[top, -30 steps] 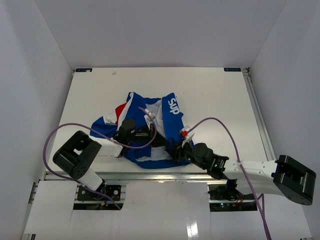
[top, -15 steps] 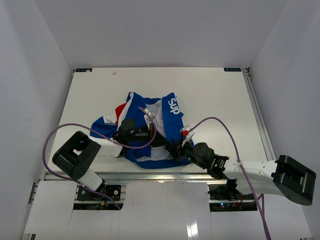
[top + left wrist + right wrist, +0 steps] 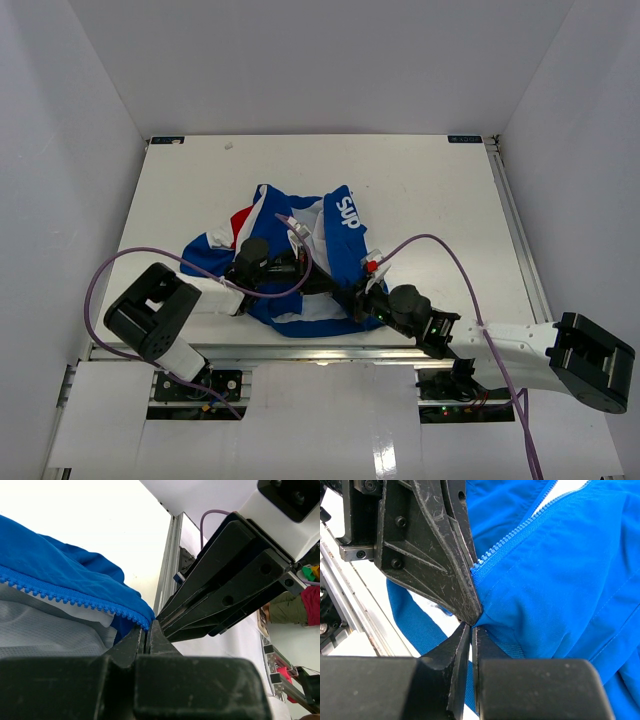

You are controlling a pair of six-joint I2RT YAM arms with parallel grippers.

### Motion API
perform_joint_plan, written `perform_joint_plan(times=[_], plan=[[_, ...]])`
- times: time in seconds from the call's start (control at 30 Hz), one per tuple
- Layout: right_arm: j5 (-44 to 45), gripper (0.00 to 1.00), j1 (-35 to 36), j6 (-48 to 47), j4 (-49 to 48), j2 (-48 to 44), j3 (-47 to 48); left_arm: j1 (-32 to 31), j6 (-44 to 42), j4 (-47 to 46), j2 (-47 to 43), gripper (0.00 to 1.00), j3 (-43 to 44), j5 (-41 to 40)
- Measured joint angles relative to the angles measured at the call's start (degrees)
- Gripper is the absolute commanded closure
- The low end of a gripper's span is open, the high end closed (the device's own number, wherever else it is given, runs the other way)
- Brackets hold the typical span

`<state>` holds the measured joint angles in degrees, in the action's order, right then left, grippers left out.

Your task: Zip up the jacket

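The white surface [image 3: 420, 190] is seen from above, behind its near edge. Close wrist views are taken along the black left gripper [image 3: 148, 630] and black right gripper [image 3: 471, 627], facing each other; the royal-blue fabric jacket [image 3: 560, 565] is shared by all.

I work in a lab test cell: a white table [image 3: 430, 190] boxed in by bare white walls [image 3: 300, 60], with an aluminium rail [image 3: 515, 230] along its right edge.

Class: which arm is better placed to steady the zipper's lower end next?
Probably right: left fingers are shut where the jacket's zipper teeth end; right fingers sit beside them, at the hem corner.
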<state>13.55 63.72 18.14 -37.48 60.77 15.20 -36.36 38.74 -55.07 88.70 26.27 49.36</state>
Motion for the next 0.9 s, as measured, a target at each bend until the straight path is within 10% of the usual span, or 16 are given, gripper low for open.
perform_joint_plan(times=[0.2,0.9], plan=[[-0.6,0.92,0.03,-0.67,0.02,-0.1,0.0,0.06,-1.0,1.44,-0.81,0.67,-0.12,0.08],[-1.66,0.92,0.51,-1.85,1.61,-1.27,0.0,0.25,-5.58,6.06,-4.95,0.51,-3.28,-0.76]])
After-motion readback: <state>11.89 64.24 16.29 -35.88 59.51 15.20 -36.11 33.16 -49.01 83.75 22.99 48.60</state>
